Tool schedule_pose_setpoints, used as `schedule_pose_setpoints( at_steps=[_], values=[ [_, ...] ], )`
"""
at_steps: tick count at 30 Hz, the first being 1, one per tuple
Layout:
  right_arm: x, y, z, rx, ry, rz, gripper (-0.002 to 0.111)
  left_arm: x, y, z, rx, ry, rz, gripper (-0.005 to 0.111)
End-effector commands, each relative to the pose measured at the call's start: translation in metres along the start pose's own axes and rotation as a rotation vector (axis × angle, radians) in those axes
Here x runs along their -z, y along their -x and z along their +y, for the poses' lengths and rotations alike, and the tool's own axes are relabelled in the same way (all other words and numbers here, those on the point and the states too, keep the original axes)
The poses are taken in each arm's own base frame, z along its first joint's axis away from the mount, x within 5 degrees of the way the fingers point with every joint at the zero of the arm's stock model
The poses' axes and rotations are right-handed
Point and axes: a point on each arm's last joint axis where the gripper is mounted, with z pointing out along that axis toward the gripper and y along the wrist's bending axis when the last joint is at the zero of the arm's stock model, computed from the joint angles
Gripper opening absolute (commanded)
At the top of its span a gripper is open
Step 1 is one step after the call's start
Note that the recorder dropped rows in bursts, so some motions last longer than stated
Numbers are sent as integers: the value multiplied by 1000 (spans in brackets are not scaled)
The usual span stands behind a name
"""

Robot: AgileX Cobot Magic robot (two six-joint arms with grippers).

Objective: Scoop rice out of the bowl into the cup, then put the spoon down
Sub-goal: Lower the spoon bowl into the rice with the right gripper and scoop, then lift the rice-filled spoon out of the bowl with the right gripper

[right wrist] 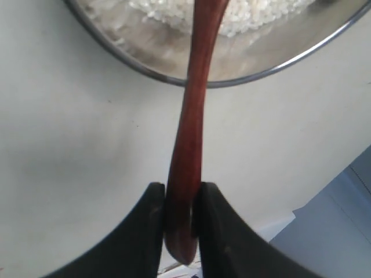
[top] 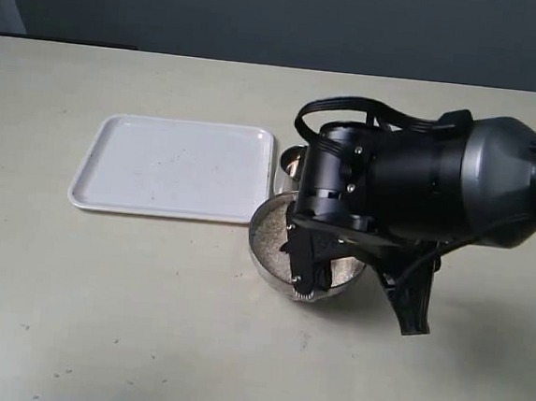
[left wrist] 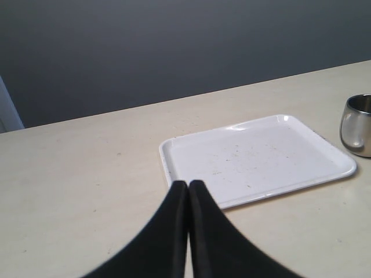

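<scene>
My right gripper (right wrist: 181, 191) is shut on the handle end of the dark reddish-brown spoon (right wrist: 194, 116). Its handle reaches over the rim of the shiny metal bowl (right wrist: 145, 69) into the white rice (right wrist: 243, 17); the spoon head is out of view. In the exterior view the right gripper (top: 308, 290) hangs at the right side of the bowl (top: 261, 259), whose rice (top: 270, 229) shows at the left. The small steel cup (top: 292, 161) stands just behind the bowl, half hidden by the arm. My left gripper (left wrist: 188, 184) is shut and empty, facing the tray from afar.
A white tray (top: 172, 166) lies left of the cup and bowl, dusted with specks; it also appears in the left wrist view as the tray (left wrist: 261, 156). The bulky right arm (top: 438, 187) covers the table's right side.
</scene>
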Motion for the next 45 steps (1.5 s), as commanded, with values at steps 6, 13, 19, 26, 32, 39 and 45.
schedule_pose_setpoints(
  at_steps=[6,13,19,26,32,39,45],
  values=[
    [-3,-1,3,-56,92,-35,-1,1,2,0,2,2,-21,1],
    [11,2,-12,-125,73,-80,-1,1,2,0,2,2,-21,1],
    [14,4,-12,-149,103,-102,-1,1,2,0,2,2,-21,1],
    [8,-3,-13,-184,155,-76,-1,1,2,0,2,2,-21,1],
    [2,-9,-14,-235,226,-70,-1,1,2,0,2,2,-21,1],
    [-2,-12,-13,-300,318,-99,-1,1,2,0,0,2,-21,1],
    [0,-15,-16,-344,340,-144,-1,1,2,0,0,2,-21,1]
  ],
)
